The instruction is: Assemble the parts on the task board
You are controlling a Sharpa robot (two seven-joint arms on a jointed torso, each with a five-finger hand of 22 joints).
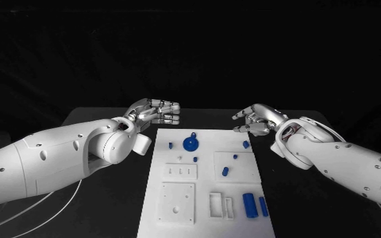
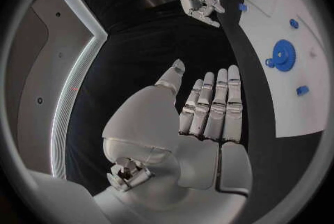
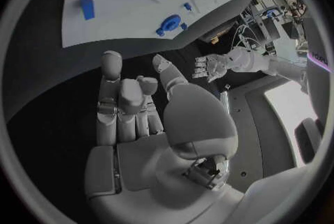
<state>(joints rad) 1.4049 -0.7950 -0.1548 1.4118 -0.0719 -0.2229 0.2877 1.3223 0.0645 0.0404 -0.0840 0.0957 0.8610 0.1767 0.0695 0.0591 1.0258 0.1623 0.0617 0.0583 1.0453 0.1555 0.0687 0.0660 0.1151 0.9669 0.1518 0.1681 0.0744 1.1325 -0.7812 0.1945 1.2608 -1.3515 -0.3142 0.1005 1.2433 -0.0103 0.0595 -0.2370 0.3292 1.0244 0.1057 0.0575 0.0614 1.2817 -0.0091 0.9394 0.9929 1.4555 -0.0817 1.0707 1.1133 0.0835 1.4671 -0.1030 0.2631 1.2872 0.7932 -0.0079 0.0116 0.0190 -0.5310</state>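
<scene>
The white task board [image 1: 208, 139] lies in the middle of the black table. A blue gear [image 1: 191, 142] sits near its far end, with small blue parts [image 1: 246, 144] [image 1: 226, 171] scattered around it. Two blue cylinders [image 1: 249, 205] lie side by side at the near right. My left hand [image 1: 157, 111] hovers off the board's far left corner, fingers straight and side by side [image 2: 209, 107], holding nothing. My right hand [image 1: 255, 120] hovers off the far right corner, fingers loosely bent [image 3: 132, 107] and empty. The gear [image 2: 281, 56] [image 3: 169, 24] lies between the two hands.
White raised blocks with holes and slots [image 1: 177, 202] [image 1: 221, 205] stand on the board's near half. Bare black table [image 1: 103, 221] flanks the board on both sides. My left forearm [image 1: 71, 155] and right forearm [image 1: 333, 161] reach in from either side toward the board's far corners.
</scene>
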